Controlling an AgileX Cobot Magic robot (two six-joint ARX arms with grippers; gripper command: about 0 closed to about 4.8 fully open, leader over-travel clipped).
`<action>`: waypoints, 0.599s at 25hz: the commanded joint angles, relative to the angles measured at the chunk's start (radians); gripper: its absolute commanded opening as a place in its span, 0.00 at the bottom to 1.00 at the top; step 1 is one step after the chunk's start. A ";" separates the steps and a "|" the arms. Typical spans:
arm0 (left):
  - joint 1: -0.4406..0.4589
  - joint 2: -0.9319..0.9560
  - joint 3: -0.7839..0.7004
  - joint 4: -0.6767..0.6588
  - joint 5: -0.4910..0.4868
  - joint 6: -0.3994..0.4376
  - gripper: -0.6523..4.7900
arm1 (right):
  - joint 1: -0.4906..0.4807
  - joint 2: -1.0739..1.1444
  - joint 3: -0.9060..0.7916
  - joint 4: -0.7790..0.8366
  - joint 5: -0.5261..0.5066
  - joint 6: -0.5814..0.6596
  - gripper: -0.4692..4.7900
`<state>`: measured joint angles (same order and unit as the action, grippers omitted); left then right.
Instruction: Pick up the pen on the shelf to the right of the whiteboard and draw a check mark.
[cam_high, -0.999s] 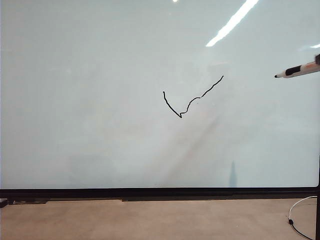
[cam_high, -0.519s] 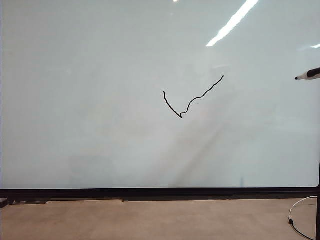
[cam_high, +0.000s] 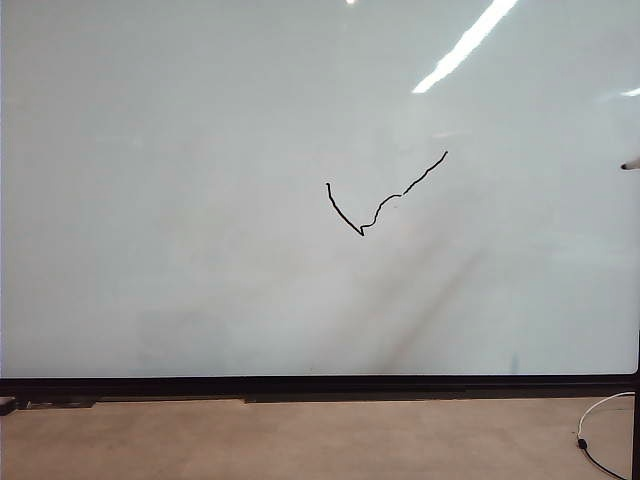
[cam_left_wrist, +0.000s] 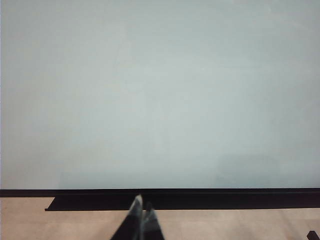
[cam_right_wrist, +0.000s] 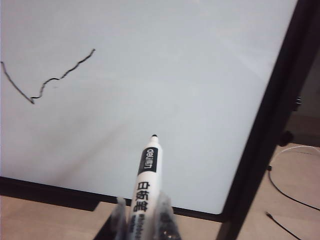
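Observation:
A black check mark (cam_high: 385, 196) is drawn near the middle of the whiteboard (cam_high: 200, 150); the right wrist view shows it too, as the check mark (cam_right_wrist: 50, 80) on the whiteboard (cam_right_wrist: 190, 75). My right gripper (cam_right_wrist: 143, 210) is shut on the pen (cam_right_wrist: 146, 175), a white marker whose black tip points at the board without touching it. In the exterior view only the pen tip (cam_high: 630, 165) shows at the right edge. My left gripper (cam_left_wrist: 141, 212) is shut and empty, low before the board's bottom frame. The shelf is out of view.
The whiteboard's black frame (cam_high: 320, 386) runs along the bottom above a brown floor (cam_high: 300, 440). A white and black cable (cam_high: 595, 430) lies on the floor at the lower right. The frame's right post (cam_right_wrist: 270, 120) stands close to the pen.
The pen has drawn back to the right, from well inside the exterior view to only its tip at the edge. The check mark and the left gripper are unchanged.

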<state>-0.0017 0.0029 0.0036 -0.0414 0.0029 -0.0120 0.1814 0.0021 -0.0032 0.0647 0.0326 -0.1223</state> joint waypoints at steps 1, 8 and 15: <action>0.000 0.000 0.003 0.013 0.000 0.004 0.11 | -0.074 -0.001 0.004 0.017 -0.065 0.002 0.07; 0.000 0.000 0.003 0.013 0.001 0.004 0.11 | -0.223 -0.001 0.004 0.024 -0.140 0.013 0.07; 0.000 0.000 0.003 0.013 0.001 0.004 0.11 | -0.341 -0.001 0.004 0.068 -0.203 0.023 0.07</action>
<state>-0.0017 0.0029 0.0036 -0.0414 0.0032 -0.0124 -0.1596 0.0017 -0.0032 0.1097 -0.1585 -0.1051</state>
